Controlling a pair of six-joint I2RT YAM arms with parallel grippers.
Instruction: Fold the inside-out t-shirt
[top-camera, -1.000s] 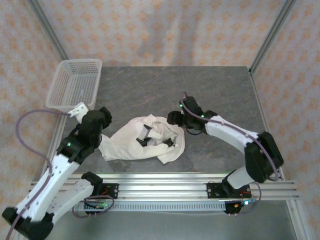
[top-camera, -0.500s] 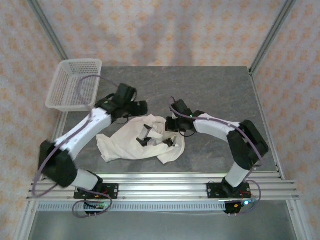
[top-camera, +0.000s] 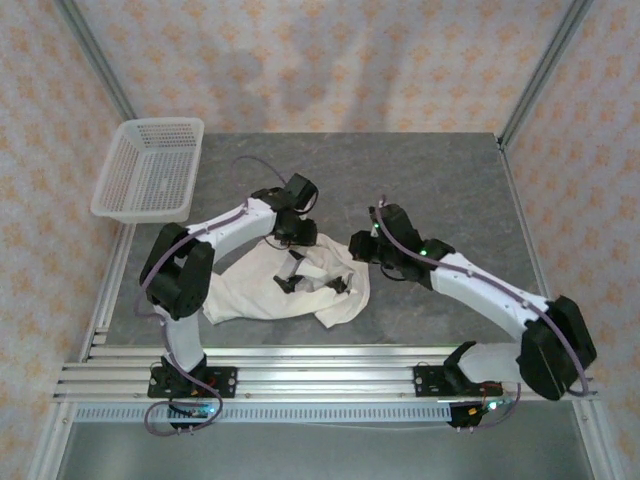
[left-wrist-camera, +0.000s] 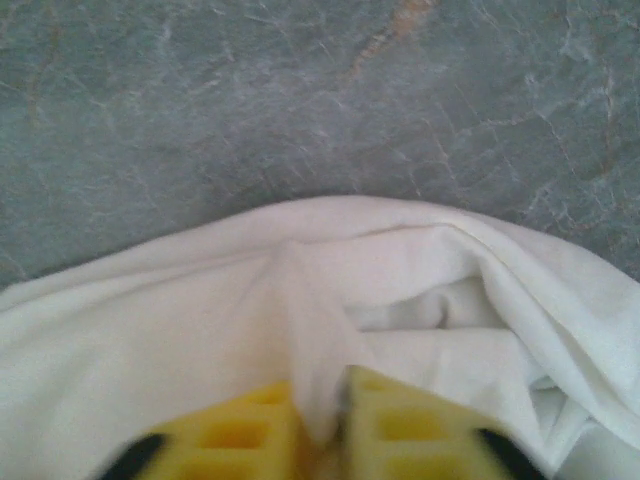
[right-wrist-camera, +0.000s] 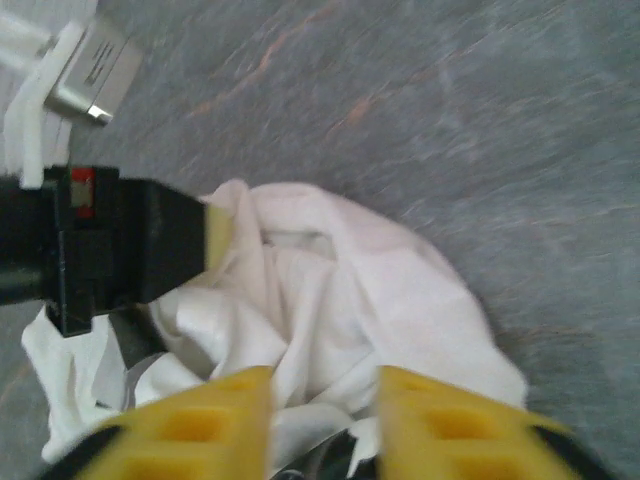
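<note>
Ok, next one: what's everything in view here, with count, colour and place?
t-shirt: one, off-white, crumpled at the table's near middle
basket: one, white mesh, far left corner of the table
table: one, grey, marbled
rail: one, silver, along the table's near edge
left hand: one, yellow fingers, shut on a fold at the t-shirt's far edge
right hand: one, yellow fingers, apart over the t-shirt's right side

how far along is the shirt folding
Nothing looks folded yet: the t-shirt lies crumpled in a heap on the table. In hand: the left gripper pinches a fold at its far edge, and the right gripper is open over its right side. Left: spreading it flat and every fold.
</note>
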